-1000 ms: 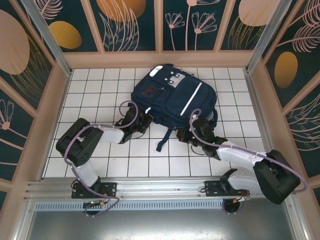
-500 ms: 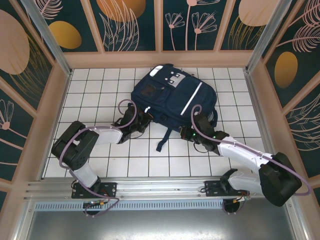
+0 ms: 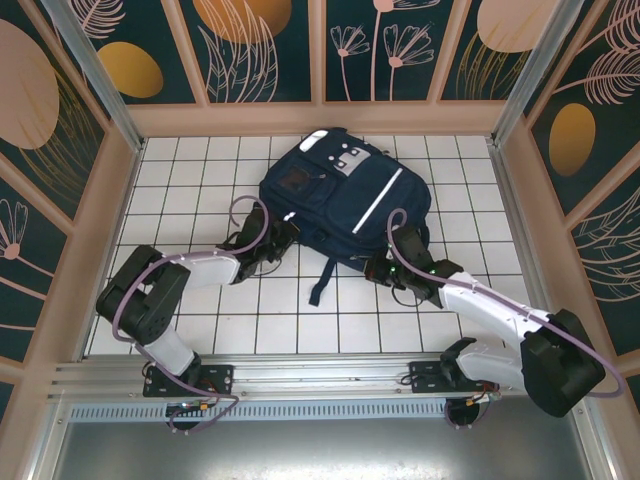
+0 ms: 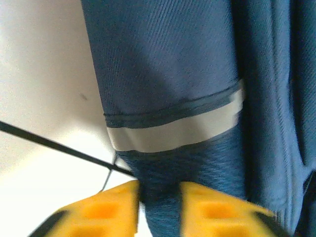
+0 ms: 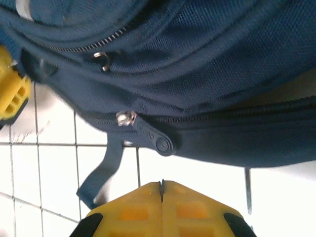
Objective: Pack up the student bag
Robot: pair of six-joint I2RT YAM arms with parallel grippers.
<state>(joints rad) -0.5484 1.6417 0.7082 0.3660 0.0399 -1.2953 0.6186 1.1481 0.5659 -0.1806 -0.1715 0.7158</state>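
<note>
The large navy-blue fabric backpack with white reflective stripes (image 3: pixel 345 195) lies flat toward the far edge of the white tiled table (image 3: pixel 200 320), about midway across. Its grey-white patches point at the far edge and its straps trail toward me.

I judge the step in hand to be getting a zip open. My left gripper (image 4: pixel 159 197) is at the bag's near-left corner. Its yellow fingers stand apart with a fold of navy fabric between them, just below a reflective stripe (image 4: pixel 173 131). I cannot tell whether they pinch it.

My right gripper (image 5: pixel 162 190) is at the near-right side, fingers pressed together on nothing, just short of the metal zip slider with its navy pull tab (image 5: pixel 126 118). I would part those fingers, take the tab squarely, and pull along the zip line while the left anchors the corner, or the whole bag may slide.

Both zips I can see look closed, so the bag's inside is hidden.
</note>
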